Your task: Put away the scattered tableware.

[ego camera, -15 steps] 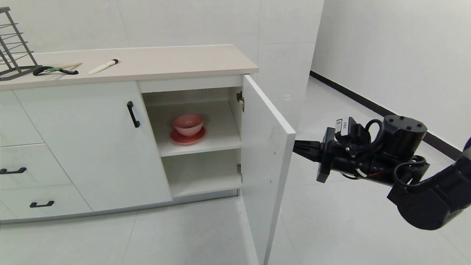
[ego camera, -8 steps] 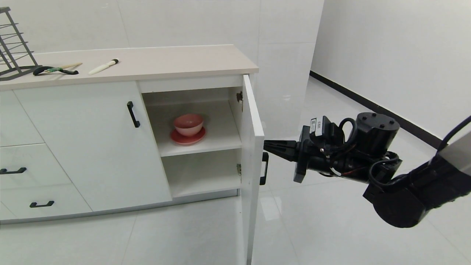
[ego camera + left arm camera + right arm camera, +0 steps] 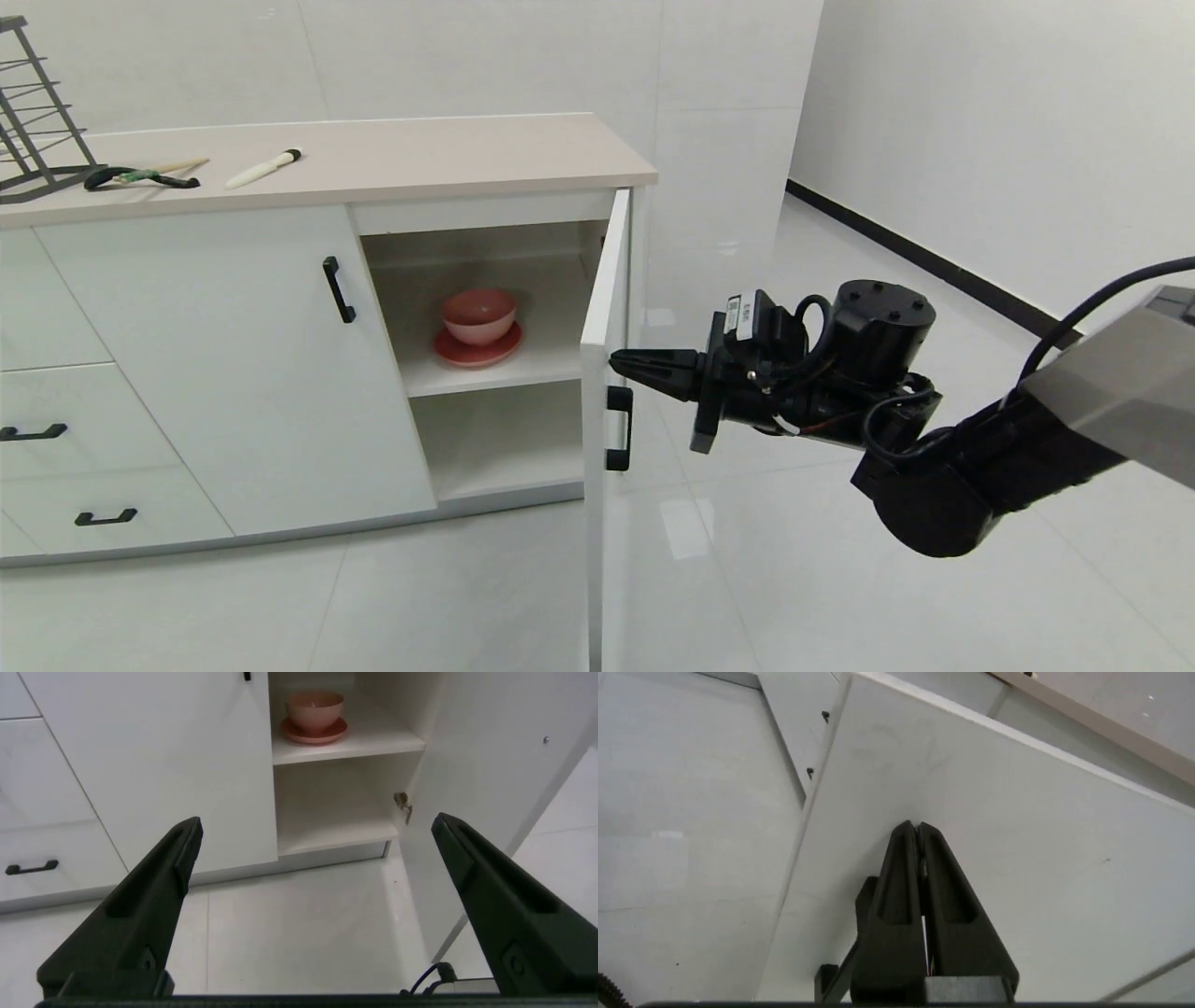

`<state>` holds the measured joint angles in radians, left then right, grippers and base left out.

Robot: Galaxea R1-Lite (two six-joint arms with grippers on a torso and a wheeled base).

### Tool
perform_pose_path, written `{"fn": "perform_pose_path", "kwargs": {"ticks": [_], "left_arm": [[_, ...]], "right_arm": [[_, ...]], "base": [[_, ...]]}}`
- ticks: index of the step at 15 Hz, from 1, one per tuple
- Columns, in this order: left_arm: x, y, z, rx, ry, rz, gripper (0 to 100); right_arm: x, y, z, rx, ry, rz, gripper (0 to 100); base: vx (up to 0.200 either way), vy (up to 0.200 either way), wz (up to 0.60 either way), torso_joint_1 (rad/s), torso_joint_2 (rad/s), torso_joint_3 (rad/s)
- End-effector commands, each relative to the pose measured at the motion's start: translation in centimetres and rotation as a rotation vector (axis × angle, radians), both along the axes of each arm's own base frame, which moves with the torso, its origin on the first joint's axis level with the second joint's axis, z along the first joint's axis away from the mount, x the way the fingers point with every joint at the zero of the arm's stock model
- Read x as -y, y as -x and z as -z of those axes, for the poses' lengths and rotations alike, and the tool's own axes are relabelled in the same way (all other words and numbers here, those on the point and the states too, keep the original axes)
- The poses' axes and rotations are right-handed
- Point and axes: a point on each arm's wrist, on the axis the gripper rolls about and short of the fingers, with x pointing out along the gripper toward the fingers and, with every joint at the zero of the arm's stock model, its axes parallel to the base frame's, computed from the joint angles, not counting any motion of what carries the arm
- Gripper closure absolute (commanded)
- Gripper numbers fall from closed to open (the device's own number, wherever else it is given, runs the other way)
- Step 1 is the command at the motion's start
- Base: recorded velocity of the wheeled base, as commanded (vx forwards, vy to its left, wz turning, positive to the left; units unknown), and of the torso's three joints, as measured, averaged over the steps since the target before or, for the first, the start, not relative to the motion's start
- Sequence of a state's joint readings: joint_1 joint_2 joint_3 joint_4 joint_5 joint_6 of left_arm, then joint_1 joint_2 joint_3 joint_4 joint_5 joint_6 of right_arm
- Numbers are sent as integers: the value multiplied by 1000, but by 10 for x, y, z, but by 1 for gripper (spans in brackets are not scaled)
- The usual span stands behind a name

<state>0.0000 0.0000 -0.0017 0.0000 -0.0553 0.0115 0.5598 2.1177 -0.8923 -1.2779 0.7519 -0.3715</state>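
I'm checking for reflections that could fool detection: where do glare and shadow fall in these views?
Head view: a glare patch on the glossy floor beside the cabinet door; the pink bowl sits in soft shade. Right wrist view: the right gripper reads dark against the evenly lit cabinet door.

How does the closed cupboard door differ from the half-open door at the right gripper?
The closed door lies flush; the half-open door stands ajar. The closed door hides its compartment; the half-open door leaves the pink bowl on its plate visible. The shut right gripper touches the half-open door; nothing touches the closed door. Both are white with black handles.
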Motion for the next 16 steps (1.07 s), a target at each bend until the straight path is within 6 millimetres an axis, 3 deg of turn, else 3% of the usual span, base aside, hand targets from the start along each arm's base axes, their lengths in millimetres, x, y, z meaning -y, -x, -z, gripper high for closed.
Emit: {"fn": "perform_pose_path", "kwargs": {"ticks": [1,7,11,16], "left_arm": [[0,0,0,0,-4,0,0],[0,0,0,0,-7,0,0],[0,0,0,0,-8,0,0],[0,0,0,0,-8,0,0]], "right_arm": [[-10,-1,4,3,-1,-18,100],[-28,-10,6,28,-21,-37,100],[-49,-19,22,10,-23,-42,100],[-61,-36,21,47,-61,-40,100]], "base": [[0,0,0,0,0,0],[0,0,0,0,0,0],[0,0,0,0,0,0],[0,0,0,0,0,0]]}}
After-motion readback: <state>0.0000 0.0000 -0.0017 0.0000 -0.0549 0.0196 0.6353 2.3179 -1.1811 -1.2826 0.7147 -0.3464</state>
